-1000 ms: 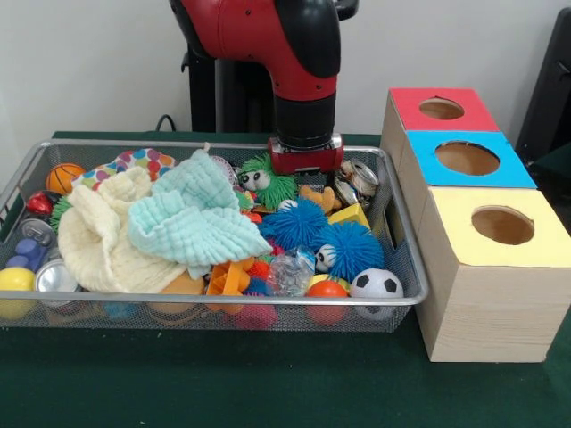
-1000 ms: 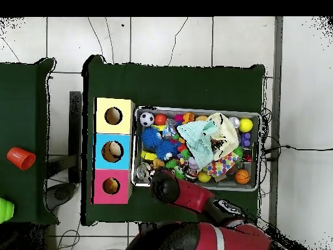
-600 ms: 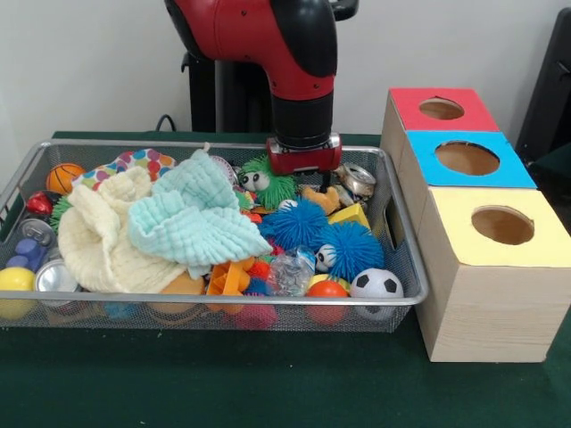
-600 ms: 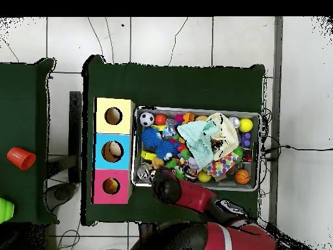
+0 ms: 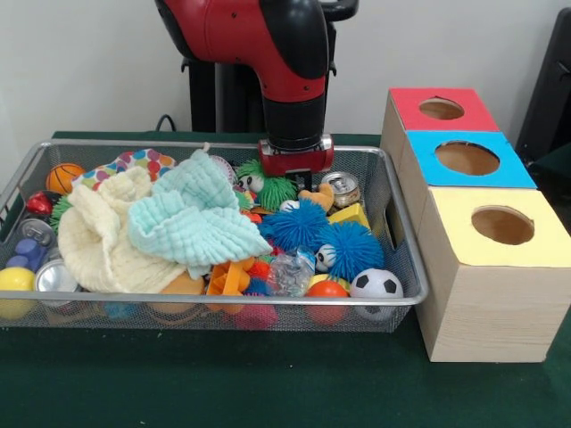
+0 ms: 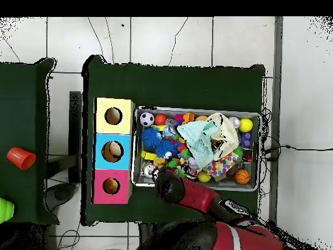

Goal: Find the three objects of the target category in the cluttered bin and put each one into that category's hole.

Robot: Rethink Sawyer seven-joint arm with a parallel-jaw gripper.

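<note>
a: gripper (image 5: 295,175) sits low at the far edge of the wire bin (image 5: 406,267), under the red and black arm (image 5: 268,53). we cannot tell whether it is apart or together; only its red base plate and a black finger show, and the overhead view hides it under the arm.

b: what do we log right beside it?

a: green fuzzy toy (image 5: 268,185) with googly eyes just to its left in the front view, small tan plush (image 5: 318,196) just to its right, and a silver can (image 5: 340,188) beyond that, near the bin's right wall.

b: nearer the camera?

a: two blue spiky balls (image 5: 299,225) touching side by side, a yellow block (image 5: 350,215) behind them, a soccer ball (image 5: 376,283) in the near right corner. mint cloth (image 5: 196,218) and cream cloth (image 5: 103,232) are heaped over the left half. basketball (image 5: 64,176) in the far left corner, yellow ball (image 5: 16,283) at the near left.

b: and the holes?

a: three boxes in a row just right of the bin: red-topped box (image 5: 442,109) farthest, blue-topped box (image 5: 468,159) in the middle, yellow-topped box (image 5: 500,225) nearest. from overhead we see something pale inside the blue box's hole (image 6: 114,150). we cannot tell which category is the target.
</note>
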